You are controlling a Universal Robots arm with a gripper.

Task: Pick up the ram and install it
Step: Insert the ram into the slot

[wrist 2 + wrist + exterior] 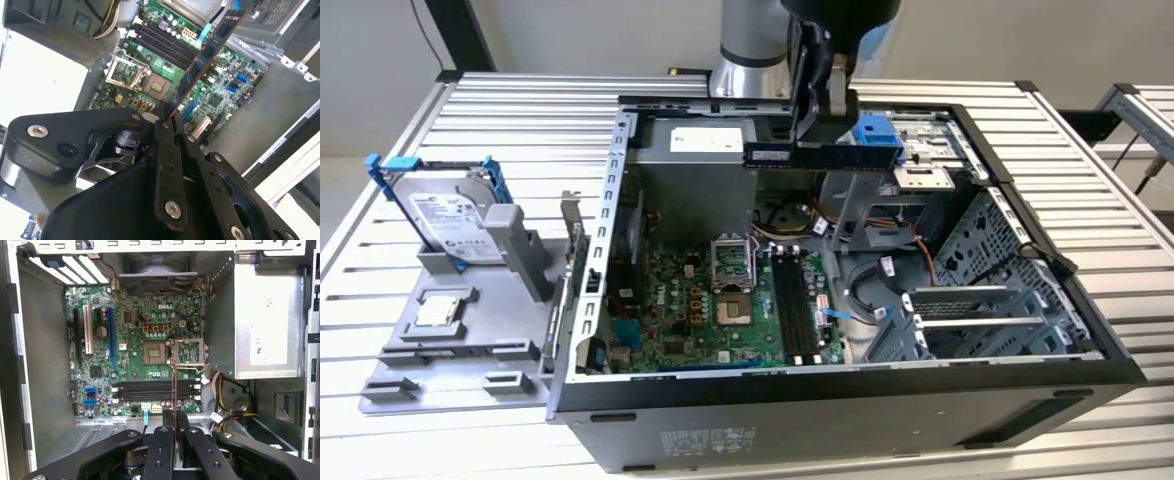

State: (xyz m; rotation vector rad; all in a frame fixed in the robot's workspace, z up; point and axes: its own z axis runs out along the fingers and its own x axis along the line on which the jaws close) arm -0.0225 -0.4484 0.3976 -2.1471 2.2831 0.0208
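Note:
My gripper (pixel 817 132) hangs above the open computer case (pixel 854 395), over its back half. It is shut on the ram (pixel 821 156), a long dark blue stick held level in the exterior view. In the second wrist view the ram (pixel 207 55) juts out from between the fingers (pixel 164 135) over the green motherboard (pixel 220 95). The first wrist view shows the ram (pixel 174 375) edge-on as a thin line, crossing the black memory slots (pixel 155 389) well below it. The same slots (pixel 794 300) lie beside the CPU socket (pixel 734 268); the ram is high above them, not touching.
A silver hard drive in a blue bracket (pixel 447 215) stands on a grey fixture (pixel 454 350) at the exterior view's left. Inside the case are a power supply (pixel 700 140), loose cables (pixel 854 300) and a metal drive cage (pixel 987 290) at the exterior view's right.

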